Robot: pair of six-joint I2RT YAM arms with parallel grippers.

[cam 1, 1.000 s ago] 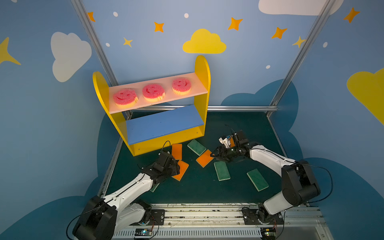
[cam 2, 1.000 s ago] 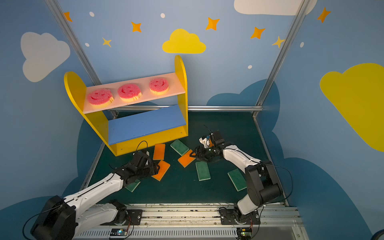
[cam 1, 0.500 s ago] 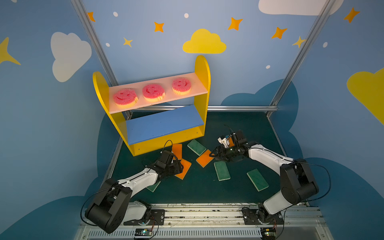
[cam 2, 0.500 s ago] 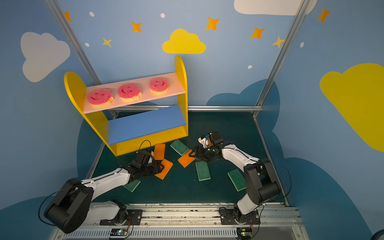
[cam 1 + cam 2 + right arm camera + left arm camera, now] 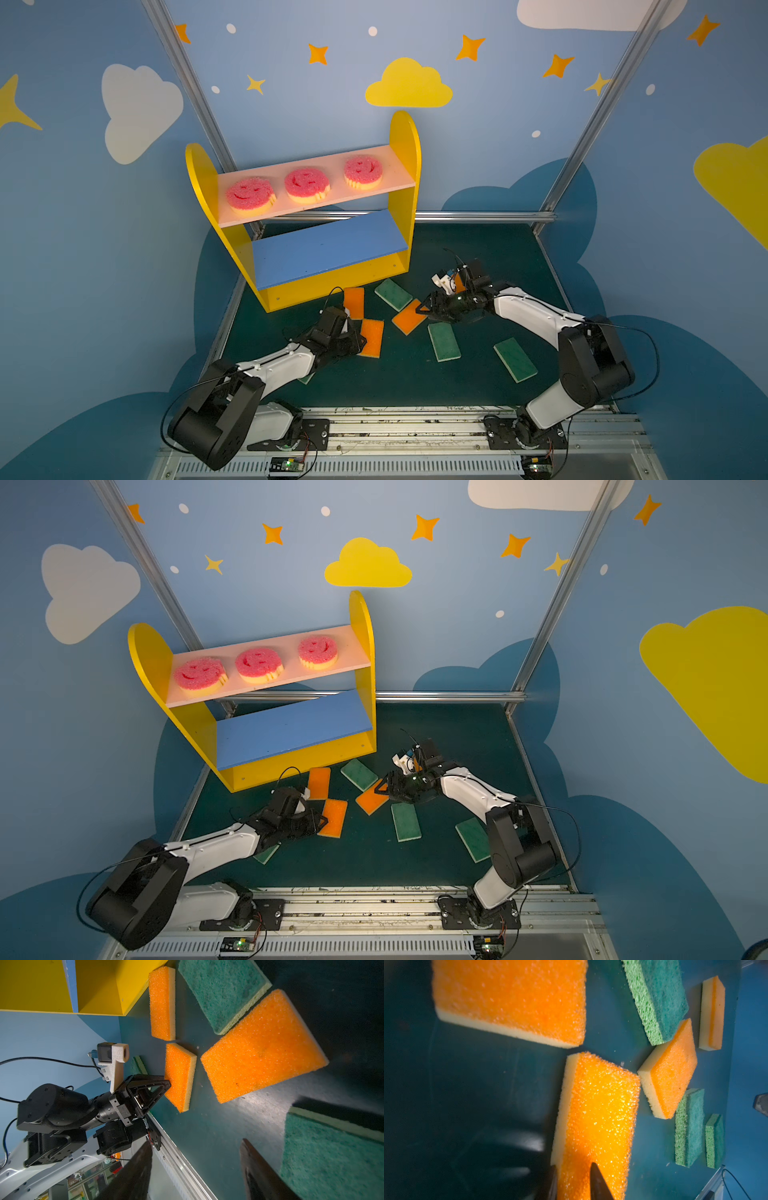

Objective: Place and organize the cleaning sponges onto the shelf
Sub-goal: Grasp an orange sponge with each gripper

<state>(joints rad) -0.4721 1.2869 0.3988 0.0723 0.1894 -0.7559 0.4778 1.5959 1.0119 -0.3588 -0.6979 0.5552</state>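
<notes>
Between left gripper (image 5: 573,1167) tips: orange sponge (image 5: 598,1118), clamped; right gripper (image 5: 196,1144) apart, just beside second orange sponge (image 5: 261,1047).

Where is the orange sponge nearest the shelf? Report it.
In both top views the orange sponge lies left of centre on the mat, just in front of the shelf, left of a green sponge.

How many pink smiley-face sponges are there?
3, in a row on the shelf's pink upper board: left sponge, middle sponge, right sponge. None appears hidden elsewhere.
</notes>
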